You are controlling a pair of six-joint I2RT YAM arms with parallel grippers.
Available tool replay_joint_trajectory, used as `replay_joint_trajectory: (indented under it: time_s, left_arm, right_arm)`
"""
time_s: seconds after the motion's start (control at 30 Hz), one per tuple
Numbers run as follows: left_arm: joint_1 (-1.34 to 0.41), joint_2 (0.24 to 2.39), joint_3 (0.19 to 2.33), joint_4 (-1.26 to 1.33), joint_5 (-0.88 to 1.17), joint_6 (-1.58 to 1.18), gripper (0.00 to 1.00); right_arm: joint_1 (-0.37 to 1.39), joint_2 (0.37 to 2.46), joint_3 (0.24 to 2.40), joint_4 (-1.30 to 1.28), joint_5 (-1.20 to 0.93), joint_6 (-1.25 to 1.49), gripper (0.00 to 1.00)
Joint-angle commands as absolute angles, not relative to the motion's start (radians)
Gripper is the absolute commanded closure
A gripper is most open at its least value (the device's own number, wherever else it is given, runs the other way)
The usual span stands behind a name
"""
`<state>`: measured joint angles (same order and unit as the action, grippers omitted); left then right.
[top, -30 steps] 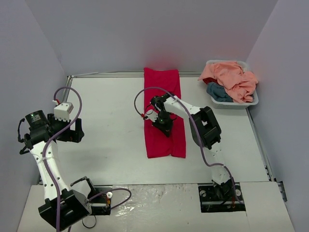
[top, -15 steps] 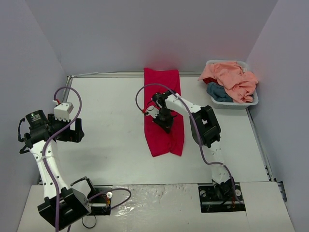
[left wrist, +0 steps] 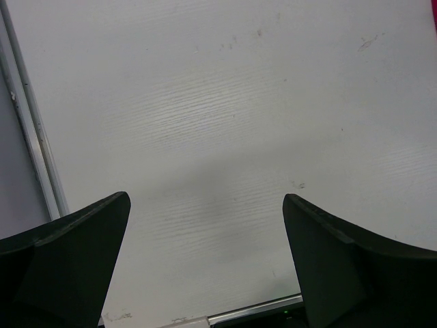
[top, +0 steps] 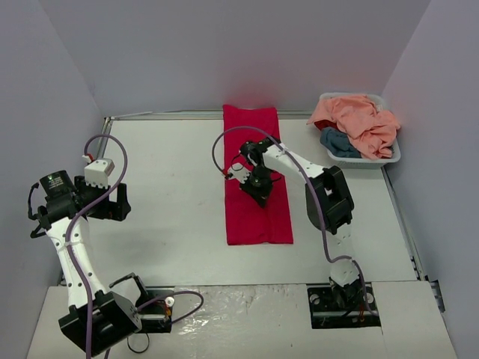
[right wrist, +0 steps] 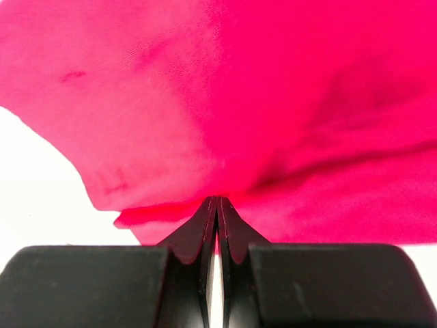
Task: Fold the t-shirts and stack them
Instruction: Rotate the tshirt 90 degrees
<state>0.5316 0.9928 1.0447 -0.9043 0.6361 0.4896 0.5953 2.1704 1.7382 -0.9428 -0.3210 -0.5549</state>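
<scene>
The crimson-red t-shirt (top: 253, 134) lies as a long narrow strip down the middle of the table, its near end at the front. My right gripper (top: 259, 192) sits low over the strip's middle, shut, with a fold of the red cloth (right wrist: 287, 102) pinched at its tips (right wrist: 216, 200). A peach-pink t-shirt (top: 358, 120) is heaped on a teal-blue one (top: 337, 142) in the basket. My left gripper (top: 114, 203) hangs far off at the left of the table; its wrist view shows the jaws (left wrist: 206, 198) wide open over bare tabletop.
A white plastic basket (top: 364, 162) stands at the back right corner. Grey walls close in the table on three sides. A metal rail (left wrist: 31, 137) runs along the table's left edge.
The red shirt's near end bunched up and narrowed half a second ago; now it lies flat again, spread a little further right. The right gripper rose slightly. The left arm has not moved.
</scene>
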Motion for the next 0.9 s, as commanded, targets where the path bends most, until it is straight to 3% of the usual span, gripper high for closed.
replay_joint_trajectory:
  time_s: [0.0,0.57,0.87]
  left_arm:
    - [0.537,0.976,1.063,-0.934,0.667,0.511,0.06]
    - [0.537,0.986,1.060,-0.936,0.657,0.512,0.06]
    - [0.537,1.003,1.062,-0.933,0.660,0.509,0.06]
  right_arm:
    - [0.586,2.082,1.813,-1.019,-0.318,-0.560,1.00]
    - [0.518,2.437,2.250,-0.923,-0.118,-0.459,1.00]
    - [0.512,2.491,2.240,-0.894,-0.141,-0.453,1.00]
